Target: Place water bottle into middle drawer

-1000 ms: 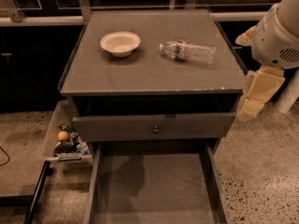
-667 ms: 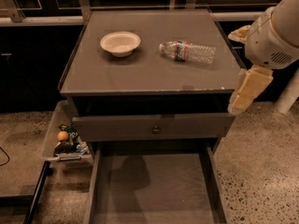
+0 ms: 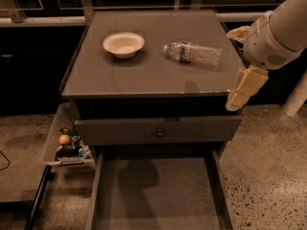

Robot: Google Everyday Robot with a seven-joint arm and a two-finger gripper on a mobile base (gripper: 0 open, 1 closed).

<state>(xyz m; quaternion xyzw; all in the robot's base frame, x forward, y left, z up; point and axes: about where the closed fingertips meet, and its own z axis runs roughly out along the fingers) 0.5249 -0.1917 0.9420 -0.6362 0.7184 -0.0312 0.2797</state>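
Note:
The water bottle (image 3: 193,53) lies on its side on the cabinet top (image 3: 144,75), cap pointing left, right of a cream bowl (image 3: 123,44). The middle drawer (image 3: 158,190) is pulled out below, its flat grey floor bare. My gripper (image 3: 243,89) hangs at the cabinet's right front corner, to the right of and nearer than the bottle, not touching it. It holds nothing.
A grey drawer front with a small round knob (image 3: 159,132) sits just above the open drawer. A clear plastic bin of toys (image 3: 67,143) hangs at the cabinet's left side. Speckled floor lies on both sides. A white post (image 3: 295,99) stands at the right.
My arm and gripper have moved left, from beside the cabinet to its right front corner and closer to the bottle. The bottle, bowl and drawers have not moved.

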